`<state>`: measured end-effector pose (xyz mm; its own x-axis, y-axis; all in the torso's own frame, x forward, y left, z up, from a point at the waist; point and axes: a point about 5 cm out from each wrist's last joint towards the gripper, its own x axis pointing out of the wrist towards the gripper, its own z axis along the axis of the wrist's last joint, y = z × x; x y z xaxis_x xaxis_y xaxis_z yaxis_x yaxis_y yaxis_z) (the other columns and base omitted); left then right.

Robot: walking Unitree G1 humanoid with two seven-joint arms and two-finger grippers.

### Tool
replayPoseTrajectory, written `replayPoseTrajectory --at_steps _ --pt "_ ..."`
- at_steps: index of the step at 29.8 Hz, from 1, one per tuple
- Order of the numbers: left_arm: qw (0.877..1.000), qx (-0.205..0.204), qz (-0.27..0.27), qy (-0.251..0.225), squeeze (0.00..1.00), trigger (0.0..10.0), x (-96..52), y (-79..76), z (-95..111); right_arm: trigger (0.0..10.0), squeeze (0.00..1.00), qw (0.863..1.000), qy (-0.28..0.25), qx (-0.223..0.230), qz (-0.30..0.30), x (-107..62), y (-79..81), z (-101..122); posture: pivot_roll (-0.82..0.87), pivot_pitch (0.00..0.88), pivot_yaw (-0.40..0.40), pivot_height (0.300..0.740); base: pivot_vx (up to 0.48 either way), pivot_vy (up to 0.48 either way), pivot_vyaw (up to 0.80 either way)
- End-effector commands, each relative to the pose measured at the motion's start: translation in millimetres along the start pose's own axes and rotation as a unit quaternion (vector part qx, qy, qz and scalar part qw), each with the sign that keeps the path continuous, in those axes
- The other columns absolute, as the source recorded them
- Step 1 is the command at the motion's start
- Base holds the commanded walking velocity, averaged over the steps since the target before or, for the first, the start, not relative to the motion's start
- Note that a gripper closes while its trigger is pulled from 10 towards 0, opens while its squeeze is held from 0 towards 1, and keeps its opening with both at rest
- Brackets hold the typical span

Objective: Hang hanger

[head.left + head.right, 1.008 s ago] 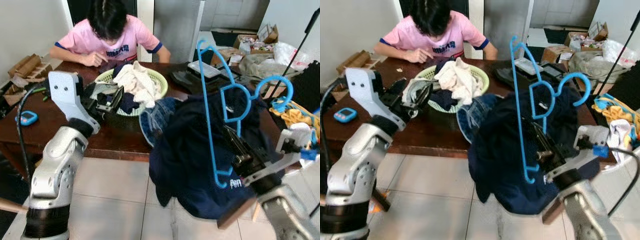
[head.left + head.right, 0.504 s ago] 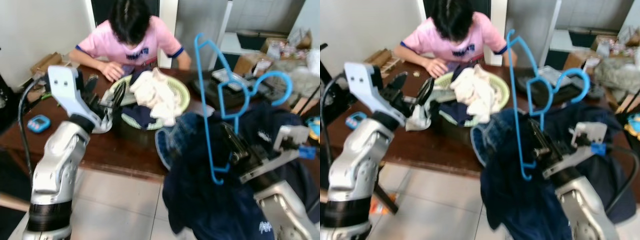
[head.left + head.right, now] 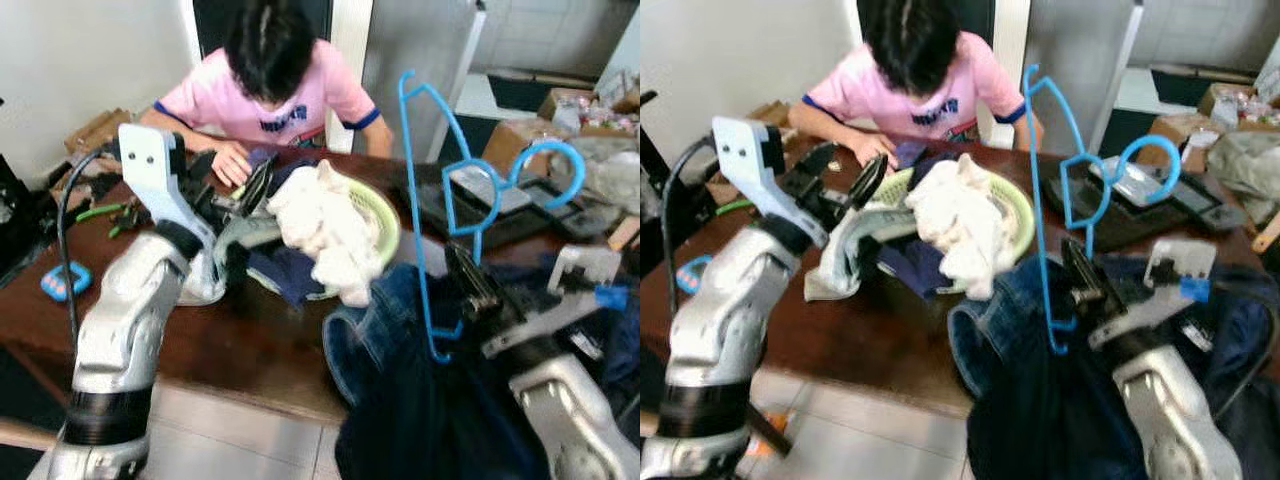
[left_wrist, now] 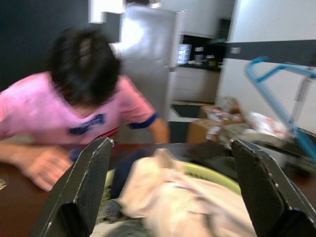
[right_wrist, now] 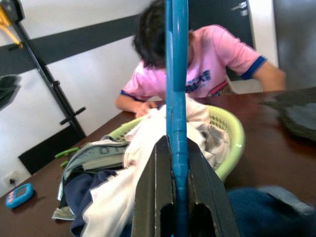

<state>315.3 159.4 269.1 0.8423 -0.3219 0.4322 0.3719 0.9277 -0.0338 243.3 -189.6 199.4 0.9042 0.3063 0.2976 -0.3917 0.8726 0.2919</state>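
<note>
Two pincers are up over the brown tabletop [image 3: 240,340]. In the left eye view, the right pincer [image 3: 466,285] grips a blue hanger [image 3: 430,190] upright, just right of the green laundry basket [image 3: 385,215]; dark blue clothes [image 3: 420,400] lie heaped below it. The left pincer [image 3: 245,185] reaches at the basket's left edge, by a grey-green garment [image 3: 235,240].

In the left wrist view, its fingers [image 4: 91,182] stand wide apart, holding nothing, above the basket's white cloth [image 4: 187,207]; a person in a pink shirt [image 4: 64,113] sits beyond.

In the right wrist view, the fingers [image 5: 153,192] are clamped on the hanger's bar [image 5: 176,89].
</note>
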Motion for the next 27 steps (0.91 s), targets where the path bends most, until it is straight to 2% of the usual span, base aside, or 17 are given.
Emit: replayPoseTrajectory --at_steps 1,7,11,15,20,22,23,27 --pt "1.0 -0.006 -0.012 0.006 0.0 10.0 1.1 -5.7 -2 10.0 0.0 1.0 0.001 -0.008 -0.017 -2.9 -5.4 2 0.04 0.085 -0.036 0.74 0.319 0.0 -0.8" --pt "1.0 -0.01 0.008 0.026 0.0 10.0 0.0 -2.3 -9 10.0 0.0 1.0 -0.003 -0.006 -0.021 -2.6 -6.0 2 0.05 0.088 -0.038 0.74 0.138 0.0 0.0" --pt "0.998 -0.005 -0.045 0.031 0.0 10.0 2.9 -8.7 -8 10.0 0.0 1.0 -0.002 -0.009 -0.021 -0.5 -5.6 3 0.05 0.088 -0.038 0.74 0.0 0.0 0.0" --pt "0.998 0.006 -0.049 0.029 0.0 10.0 8.1 -6.1 -6 10.0 0.0 1.0 0.003 -0.017 -0.021 0.2 -5.2 2 0.05 0.084 -0.04 0.74 0.0 0.0 -0.69" --pt "0.998 0.039 -0.009 0.041 0.0 10.0 17.9 10.2 -8 10.0 0.0 1.0 0.003 -0.018 -0.023 -0.2 -6.0 3 0.04 0.082 -0.039 0.74 0.0 0.0 -0.8" --pt "0.998 0.05 0.005 0.048 0.0 10.0 21.0 15.9 -10 10.0 0.0 1.0 0.001 -0.017 -0.023 -0.6 -6.1 4 0.03 0.08 -0.038 0.74 0.0 0.0 0.0" --pt "0.995 0.073 0.03 0.056 0.0 10.0 26.6 26.5 -12 10.0 0.0 1.0 -0.002 -0.018 -0.023 -1.2 -5.8 6 0.03 0.078 -0.036 0.74 0.0 0.0 0.0" --pt "0.993 0.088 0.05 0.061 0.0 10.0 30.4 34.2 -13 10.0 0.0 1.0 -0.003 -0.02 -0.022 -1.9 -5.4 6 0.02 0.078 -0.035 0.74 0.0 0.0 0.0"
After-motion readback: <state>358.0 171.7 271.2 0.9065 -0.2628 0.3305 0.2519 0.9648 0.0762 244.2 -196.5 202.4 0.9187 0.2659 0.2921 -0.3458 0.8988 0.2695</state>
